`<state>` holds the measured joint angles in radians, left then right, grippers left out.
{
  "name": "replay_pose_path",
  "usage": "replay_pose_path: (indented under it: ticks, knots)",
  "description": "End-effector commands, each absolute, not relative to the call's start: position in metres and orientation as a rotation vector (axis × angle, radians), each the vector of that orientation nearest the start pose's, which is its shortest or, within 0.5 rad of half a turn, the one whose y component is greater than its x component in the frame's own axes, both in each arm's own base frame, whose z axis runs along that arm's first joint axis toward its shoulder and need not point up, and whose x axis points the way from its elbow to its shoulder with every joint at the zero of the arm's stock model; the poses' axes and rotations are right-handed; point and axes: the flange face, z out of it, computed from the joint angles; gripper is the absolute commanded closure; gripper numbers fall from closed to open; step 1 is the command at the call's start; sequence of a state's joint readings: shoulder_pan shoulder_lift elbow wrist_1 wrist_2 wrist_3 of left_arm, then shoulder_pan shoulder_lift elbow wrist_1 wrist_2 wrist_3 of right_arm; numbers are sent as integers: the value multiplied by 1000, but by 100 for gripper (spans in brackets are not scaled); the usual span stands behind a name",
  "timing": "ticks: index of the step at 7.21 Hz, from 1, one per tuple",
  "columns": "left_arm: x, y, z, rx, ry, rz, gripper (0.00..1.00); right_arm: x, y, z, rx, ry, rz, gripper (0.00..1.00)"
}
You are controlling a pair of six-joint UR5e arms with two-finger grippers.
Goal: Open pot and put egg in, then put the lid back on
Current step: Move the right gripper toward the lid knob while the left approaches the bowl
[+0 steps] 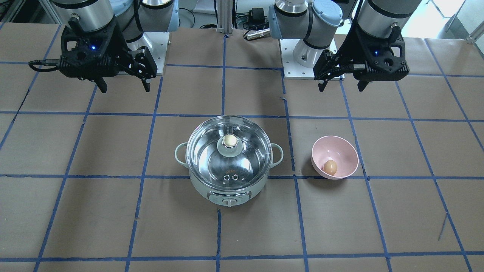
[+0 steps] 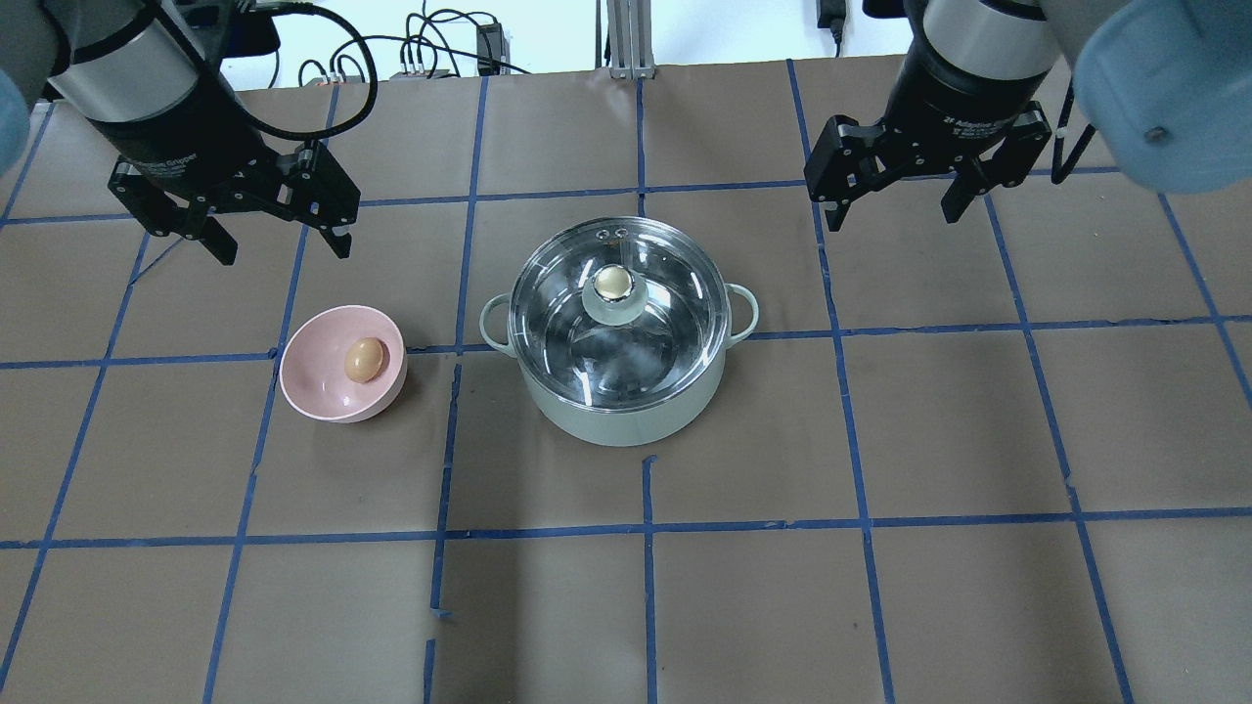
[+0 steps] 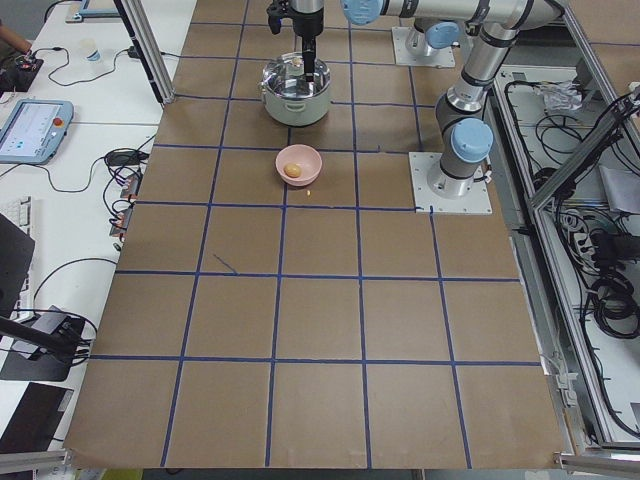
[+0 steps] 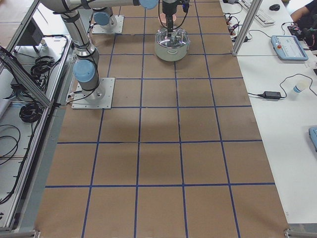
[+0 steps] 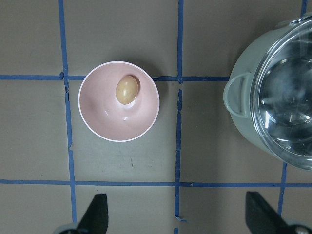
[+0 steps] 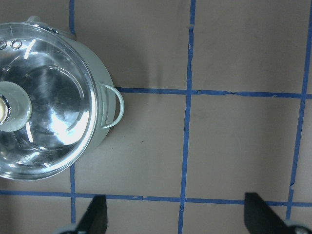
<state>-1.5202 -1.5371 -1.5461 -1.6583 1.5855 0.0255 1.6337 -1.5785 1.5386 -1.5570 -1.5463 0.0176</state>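
Observation:
The mint-green pot [image 2: 626,416] stands mid-table with the glass lid [image 2: 675,323] on it, its beige knob [image 2: 613,283] at centre. The brown egg [image 2: 364,359] lies in a pink bowl [image 2: 313,391] to the pot's left in the overhead view. My left gripper [image 2: 284,252] is open and empty, held high behind the bowl. My right gripper [image 2: 892,217] is open and empty, high behind and to the right of the pot. In the left wrist view the egg [image 5: 126,89] and the pot [image 5: 241,97] show below. The right wrist view shows the lid [image 6: 53,112].
The table [image 2: 880,440] is brown paper with a grid of blue tape lines. The arm bases [image 1: 302,64] stand at the robot's edge. Desks with tablets and cables [image 3: 40,130] lie beyond the table's ends in the side views.

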Motion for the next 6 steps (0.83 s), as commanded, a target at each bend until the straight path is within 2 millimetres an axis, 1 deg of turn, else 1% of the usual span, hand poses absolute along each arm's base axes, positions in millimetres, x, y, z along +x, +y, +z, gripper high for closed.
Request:
replay_pose_path:
  ticks: [1, 5, 6]
  knots:
    - [-108, -479, 508, -40, 3127, 44, 0, 166, -482, 506, -75, 3115, -39, 0]
    - [-105, -470, 512, -26, 3126, 42, 0, 167, -481, 505, -91, 3113, -32, 0]
    - [-104, -472, 506, -26, 3126, 59, 0, 167, -480, 505, -120, 3112, -32, 0]
